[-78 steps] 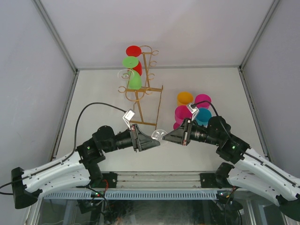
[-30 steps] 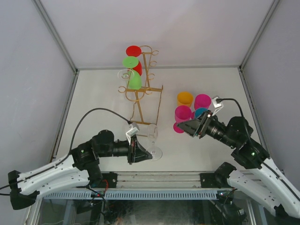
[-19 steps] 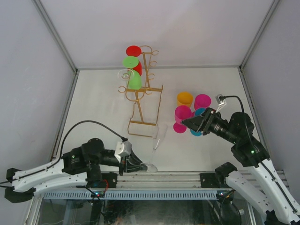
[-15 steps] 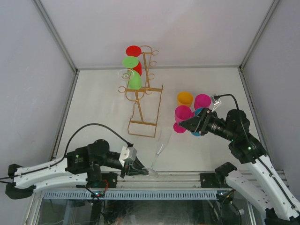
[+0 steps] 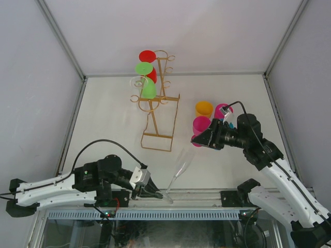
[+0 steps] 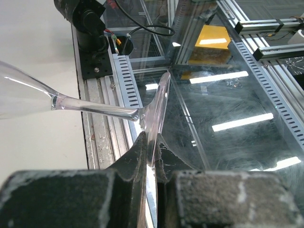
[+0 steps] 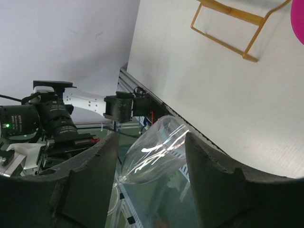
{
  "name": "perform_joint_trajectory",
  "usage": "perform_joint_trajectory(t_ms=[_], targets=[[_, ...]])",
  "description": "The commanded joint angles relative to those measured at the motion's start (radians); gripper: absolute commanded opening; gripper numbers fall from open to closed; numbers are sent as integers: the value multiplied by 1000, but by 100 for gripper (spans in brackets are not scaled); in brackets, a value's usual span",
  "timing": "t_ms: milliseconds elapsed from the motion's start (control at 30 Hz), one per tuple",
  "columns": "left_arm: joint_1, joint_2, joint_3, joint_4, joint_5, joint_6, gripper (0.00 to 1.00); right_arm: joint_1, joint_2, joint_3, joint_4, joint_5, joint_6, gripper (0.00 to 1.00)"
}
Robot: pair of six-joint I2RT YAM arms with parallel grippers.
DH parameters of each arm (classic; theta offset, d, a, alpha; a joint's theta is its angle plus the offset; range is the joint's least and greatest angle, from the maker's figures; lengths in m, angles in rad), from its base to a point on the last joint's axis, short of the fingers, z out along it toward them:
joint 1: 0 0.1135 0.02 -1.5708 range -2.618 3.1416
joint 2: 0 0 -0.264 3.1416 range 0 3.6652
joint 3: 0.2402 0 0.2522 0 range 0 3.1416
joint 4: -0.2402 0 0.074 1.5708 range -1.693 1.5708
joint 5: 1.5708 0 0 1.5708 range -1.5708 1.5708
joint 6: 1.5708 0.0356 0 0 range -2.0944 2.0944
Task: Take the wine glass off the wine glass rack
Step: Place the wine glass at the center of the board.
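Left gripper (image 6: 151,142) pinches the clear wine glass (image 5: 179,166) by its foot, bowl tilted toward the right gripper (image 7: 151,142), whose fingers are spread; seemingly for a handover.

White counter (image 5: 108,119) carries gold wine glass rack (image 5: 158,98) at back-centre; coloured cups (image 5: 201,125) clustered to its right, apart.

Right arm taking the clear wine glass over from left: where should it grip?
Probably the bare stem, coming from the bowl end: the left gripper pinches the foot, and the wine glass leans toward the open right gripper.
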Motion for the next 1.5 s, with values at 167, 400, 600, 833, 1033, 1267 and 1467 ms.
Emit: perform_joint_trajectory(t_ms=[167, 400, 600, 833, 1033, 1267, 1467], targets=[[-10, -32, 26, 56, 45, 39, 0, -8, 79, 15, 72, -174, 23, 59], [-10, -68, 34, -22, 0, 89, 0, 10, 115, -20, 276, -444, 93, 57], [-11, -112, 39, -55, -11, 129, 0, 48, 133, -18, 285, -542, 54, 51], [-10, -130, 16, 61, 61, 86, 0, 54, 162, -18, 254, -543, 14, 48], [-10, -166, 28, 17, 20, 123, 0, 57, 179, -17, 264, -557, 12, 47], [-10, -150, 46, -89, -30, 141, 0, 64, 150, -17, 344, -611, 70, 41], [-10, -119, 49, -89, -39, 150, 0, 99, 149, -17, 370, -647, 70, 33]])
